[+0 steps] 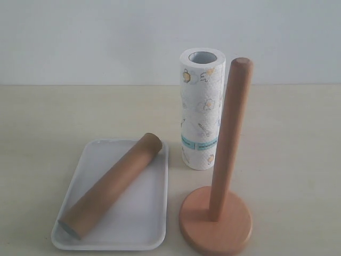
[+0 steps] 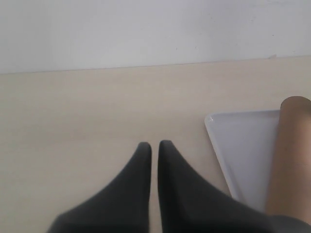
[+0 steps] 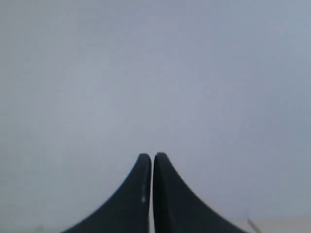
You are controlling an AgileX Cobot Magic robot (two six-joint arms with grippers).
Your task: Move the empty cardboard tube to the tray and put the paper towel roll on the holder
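Note:
The brown cardboard tube (image 1: 112, 185) lies slantwise in the white tray (image 1: 139, 221) at the front left. Behind the tray's right side the paper towel roll (image 1: 201, 109) stands upright on the table. The wooden holder (image 1: 216, 220) stands bare at the front right, its dowel (image 1: 230, 136) overlapping the roll's right edge. Neither gripper shows in the exterior view. My left gripper (image 2: 154, 144) is shut and empty above bare table, with the tray (image 2: 238, 145) and tube (image 2: 290, 155) off to one side. My right gripper (image 3: 152, 156) is shut, empty, facing a plain grey wall.
The light wooden table (image 1: 58, 114) runs back to a pale wall. Bare tabletop lies left of the tray and right of the holder.

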